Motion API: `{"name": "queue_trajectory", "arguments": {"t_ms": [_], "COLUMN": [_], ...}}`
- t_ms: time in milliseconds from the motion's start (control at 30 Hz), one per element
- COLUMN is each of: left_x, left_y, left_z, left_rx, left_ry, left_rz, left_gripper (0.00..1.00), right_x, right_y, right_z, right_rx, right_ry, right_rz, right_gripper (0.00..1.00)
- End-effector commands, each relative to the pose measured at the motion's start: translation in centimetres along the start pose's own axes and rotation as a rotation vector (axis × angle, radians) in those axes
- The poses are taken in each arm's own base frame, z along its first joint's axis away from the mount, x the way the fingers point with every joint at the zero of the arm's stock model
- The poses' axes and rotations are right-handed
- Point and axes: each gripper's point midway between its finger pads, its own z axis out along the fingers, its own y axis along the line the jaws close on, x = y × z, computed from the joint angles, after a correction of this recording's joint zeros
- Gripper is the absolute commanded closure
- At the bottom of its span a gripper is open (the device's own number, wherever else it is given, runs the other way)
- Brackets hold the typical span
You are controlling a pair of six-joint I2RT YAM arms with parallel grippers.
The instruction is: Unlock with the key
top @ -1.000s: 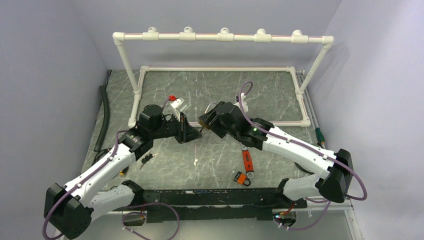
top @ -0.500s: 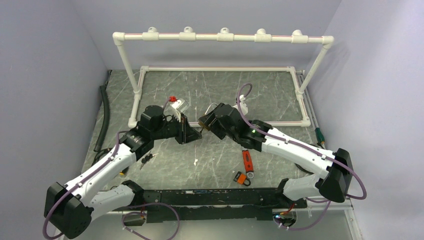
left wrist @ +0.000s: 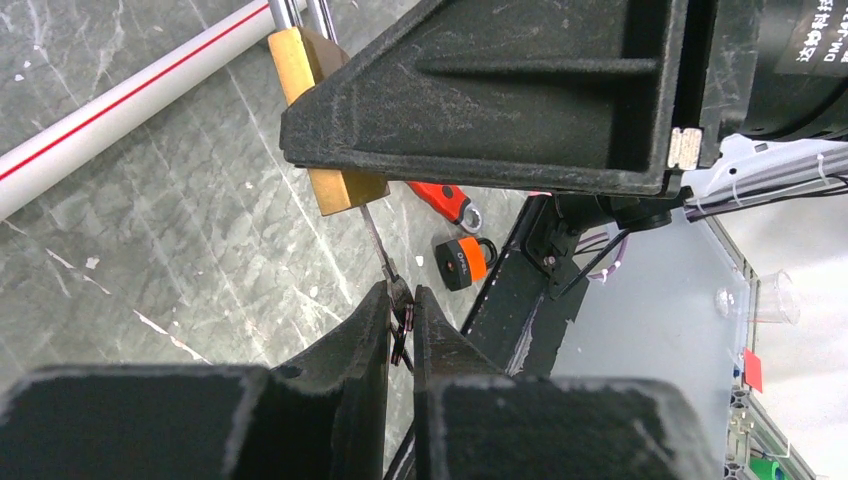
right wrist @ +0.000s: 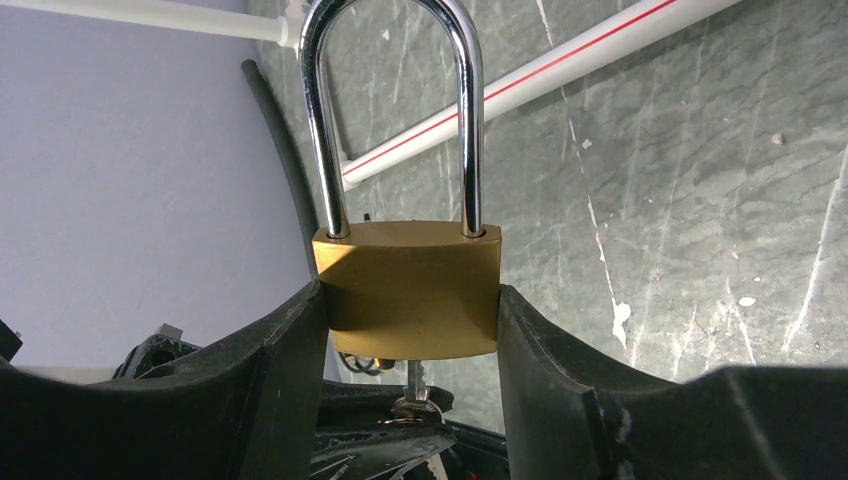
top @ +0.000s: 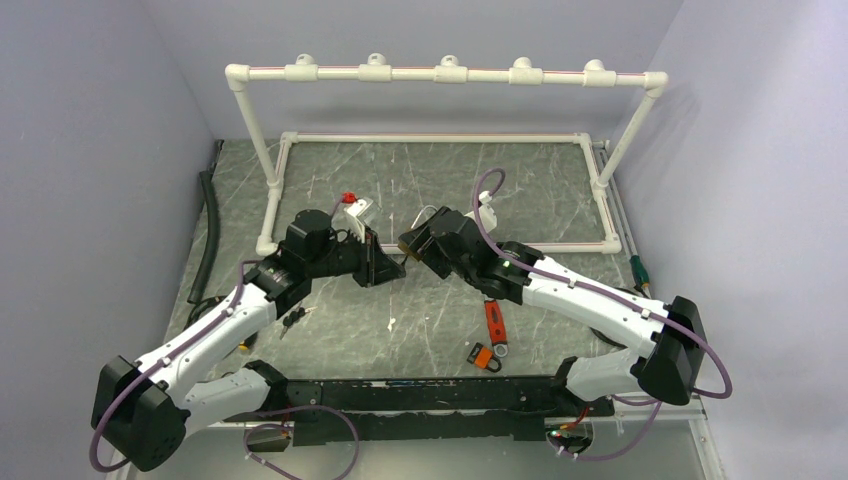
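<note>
Top external view: the left gripper [top: 388, 268] and right gripper [top: 408, 243] meet tip to tip at the middle of the table [top: 420, 180], in front of the white pipe frame [top: 440, 74]. An orange lock [top: 483, 356] and an orange tool [top: 494, 322] lie at lower centre-right.

Left wrist view: the left fingers [left wrist: 350, 350], at bottom centre, are pinched shut on the key [left wrist: 376, 240]. Its blade runs up into the bottom of the padlock [left wrist: 345, 190] at upper left. A right finger covers the middle of the padlock.

Right wrist view: the right fingers [right wrist: 280, 370] clamp the padlock by its sides at frame centre. Its shackle [right wrist: 320, 120] stands upright, both legs seated in the body. The key hangs from the underside.
</note>
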Motion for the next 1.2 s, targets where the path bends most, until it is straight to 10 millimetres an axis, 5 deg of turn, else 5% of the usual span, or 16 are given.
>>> {"name": "queue_trajectory", "arguments": {"t_ms": [0, 1167], "left_x": [-4.5, -5.3], "left_y": [0.4, 0.9], "left_z": [0.2, -1.0], "left_rx": [-0.043, -0.111], "left_ry": [-0.165, -0.220], "left_rz": [0.090, 0.124], "left_gripper": [1.00, 1.00], "right_x": [1.6, 0.6], "right_y": [3.4, 3.0], "right_z": [-2.0, -2.6], "right_rx": [-0.129, -0.077], "right_ry": [0.081, 0.023], "right_rz": [0.027, 0.036], "right_gripper": [1.00, 1.00]}}
